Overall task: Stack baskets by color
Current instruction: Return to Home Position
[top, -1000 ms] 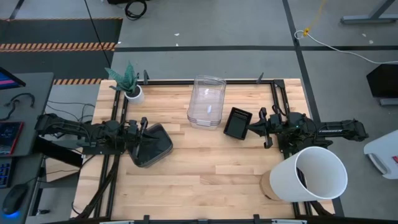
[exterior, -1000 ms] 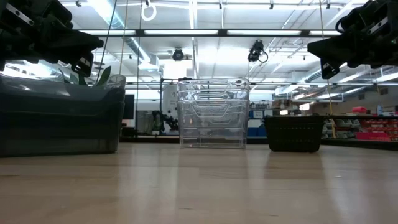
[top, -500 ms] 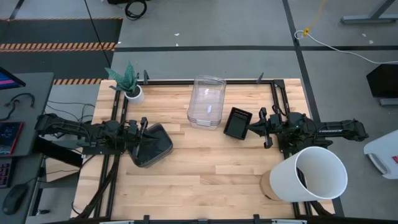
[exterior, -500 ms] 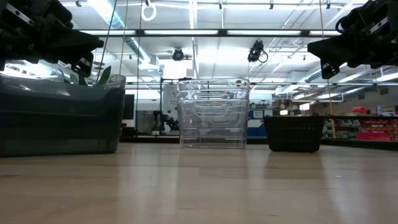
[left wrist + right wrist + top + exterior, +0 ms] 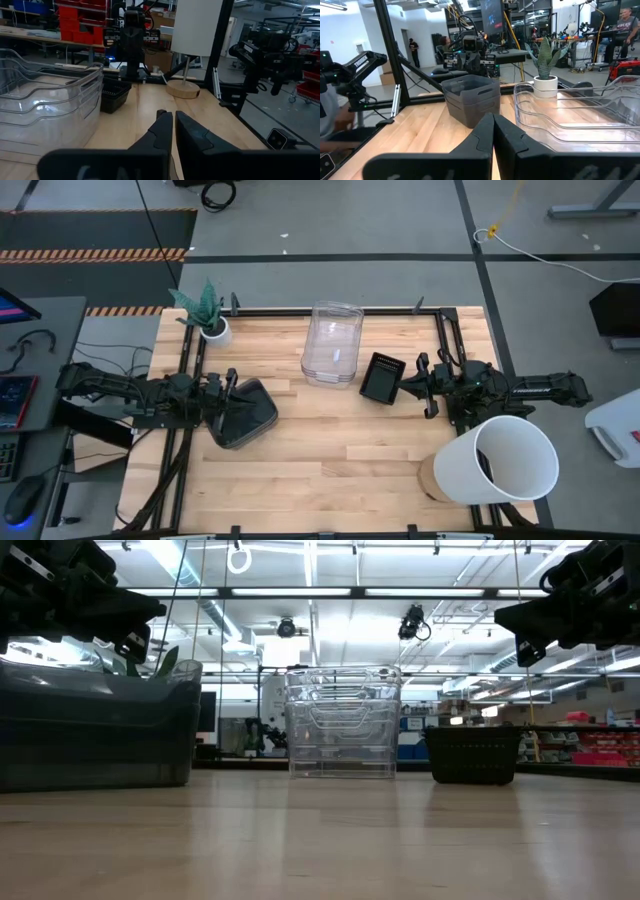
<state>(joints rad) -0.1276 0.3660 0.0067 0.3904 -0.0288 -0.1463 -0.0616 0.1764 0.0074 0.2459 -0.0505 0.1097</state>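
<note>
The low view is cutting off the grey basket stack (image 5: pixel 95 725) near the table's left edge. The wrist views are showing the left gripper (image 5: pixel 173 116) and right gripper (image 5: pixel 493 117) closed, empty.

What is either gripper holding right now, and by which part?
Nothing. The left gripper is shut and empty, raised over the edge of the grey bins; the right gripper is shut and empty, raised beside the black baskets.
</note>
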